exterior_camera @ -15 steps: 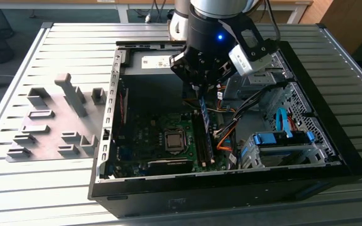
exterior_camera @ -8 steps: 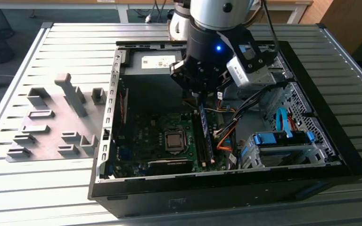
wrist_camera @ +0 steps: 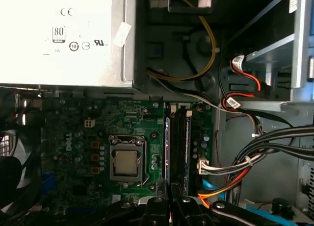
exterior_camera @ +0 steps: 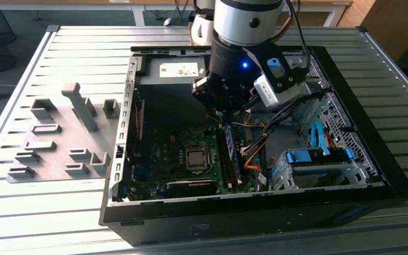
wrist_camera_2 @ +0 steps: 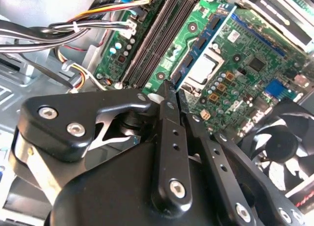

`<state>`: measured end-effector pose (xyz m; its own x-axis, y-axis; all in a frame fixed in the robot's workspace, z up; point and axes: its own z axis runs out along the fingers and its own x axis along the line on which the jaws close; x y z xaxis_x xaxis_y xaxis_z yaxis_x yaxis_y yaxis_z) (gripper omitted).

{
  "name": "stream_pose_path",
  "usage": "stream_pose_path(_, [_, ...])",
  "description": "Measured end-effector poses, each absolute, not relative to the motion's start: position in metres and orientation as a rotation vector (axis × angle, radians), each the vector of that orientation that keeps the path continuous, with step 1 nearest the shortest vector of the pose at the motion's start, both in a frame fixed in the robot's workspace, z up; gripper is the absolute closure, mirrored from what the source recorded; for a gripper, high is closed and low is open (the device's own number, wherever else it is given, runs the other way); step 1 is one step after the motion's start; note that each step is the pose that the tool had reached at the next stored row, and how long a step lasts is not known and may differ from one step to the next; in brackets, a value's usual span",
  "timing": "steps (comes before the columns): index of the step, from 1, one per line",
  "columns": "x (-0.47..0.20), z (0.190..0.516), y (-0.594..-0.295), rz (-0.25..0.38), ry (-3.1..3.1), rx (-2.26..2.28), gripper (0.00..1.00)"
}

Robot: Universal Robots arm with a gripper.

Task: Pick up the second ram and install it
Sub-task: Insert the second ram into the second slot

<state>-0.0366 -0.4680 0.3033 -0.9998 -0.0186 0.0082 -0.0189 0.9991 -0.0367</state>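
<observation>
The second ram (wrist_camera_2: 200,43) is a blue-green stick with dark chips. It stands on edge along the black slots (wrist_camera_2: 157,39), on the side nearest the processor socket (wrist_camera_2: 203,69). In the first wrist view its blue edge (wrist_camera: 168,145) runs beside the dark slots (wrist_camera: 180,147). My gripper (wrist_camera_2: 175,88) hangs low inside the open case, over one end of the stick. Its two black fingers (wrist_camera_2: 169,138) are almost together, and that end of the stick runs in between the tips. The exterior view shows the gripper (exterior_camera: 225,112) just above the motherboard (exterior_camera: 168,154).
The power supply (exterior_camera: 179,69) fills the far end of the case. Bundled cables (wrist_camera_2: 93,27) run beside the slots, and a fan (wrist_camera_2: 279,147) sits past the socket. A drive cage with blue clips (exterior_camera: 317,159) is on the exterior view's right. Grey fixture blocks (exterior_camera: 62,138) stand outside the case.
</observation>
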Motion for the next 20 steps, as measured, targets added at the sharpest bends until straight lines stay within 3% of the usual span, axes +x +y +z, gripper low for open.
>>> stream_pose_path(20, [-0.035, 0.276, -0.468, 0.058, -3.133, 0.034, 0.86])
